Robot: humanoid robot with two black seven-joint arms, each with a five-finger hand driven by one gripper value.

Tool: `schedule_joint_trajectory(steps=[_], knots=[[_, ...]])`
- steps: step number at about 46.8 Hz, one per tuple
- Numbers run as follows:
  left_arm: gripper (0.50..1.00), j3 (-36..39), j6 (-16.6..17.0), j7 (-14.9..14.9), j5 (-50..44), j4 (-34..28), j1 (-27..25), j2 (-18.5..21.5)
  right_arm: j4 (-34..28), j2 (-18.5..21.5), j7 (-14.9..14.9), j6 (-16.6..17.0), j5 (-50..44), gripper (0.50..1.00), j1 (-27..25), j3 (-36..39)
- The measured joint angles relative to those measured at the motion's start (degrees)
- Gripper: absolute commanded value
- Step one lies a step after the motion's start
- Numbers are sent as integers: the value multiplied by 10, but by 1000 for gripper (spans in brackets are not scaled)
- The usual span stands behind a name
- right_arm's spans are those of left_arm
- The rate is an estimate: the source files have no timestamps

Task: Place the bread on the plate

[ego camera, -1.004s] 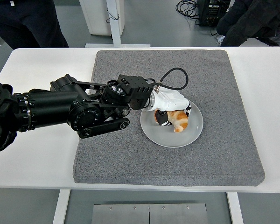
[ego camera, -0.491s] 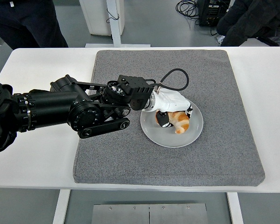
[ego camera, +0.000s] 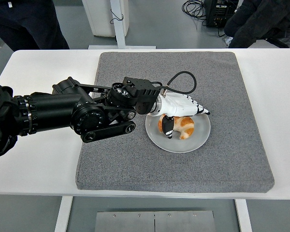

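A golden-brown bread roll (ego camera: 183,127) lies on the round grey plate (ego camera: 201,138), a little left of its middle. My left arm comes in from the left edge, and its white hand (ego camera: 187,121) hovers over the plate's far side. The long fingers (ego camera: 197,109) are stretched out flat above the roll and point right. The black-tipped thumb (ego camera: 168,127) hangs down against the roll's left side. Nothing is held in the hand.
The plate sits on a grey mat (ego camera: 135,164) that covers the middle of the white table (ego camera: 43,159). A black cable (ego camera: 183,82) loops above the wrist. People in dark clothes stand at the top left (ego camera: 24,24) and top right (ego camera: 266,19).
The fingers were curled down around the bread; now they have lifted and straightened out. The roll has stayed on the plate, and the arm has barely moved.
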Motion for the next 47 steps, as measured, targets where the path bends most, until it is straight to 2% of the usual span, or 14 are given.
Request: schedule_joint_trajectory(steps=[8,20,38,47], knots=[[998,-10,-25,0,-36,-24,-21,0,0,0,0,0,0,1000,0,0],[998,-40,-35,2,-93,-31,-53,3,0,0,0,0,0,1000,0,0],[998,-115,-36,3,-247,-33,-65,74,0,0,0,0,0,1000,0,0],[998,-151,-16,4,-332,-28,-60,101,0,0,0,0,0,1000,0,0]])
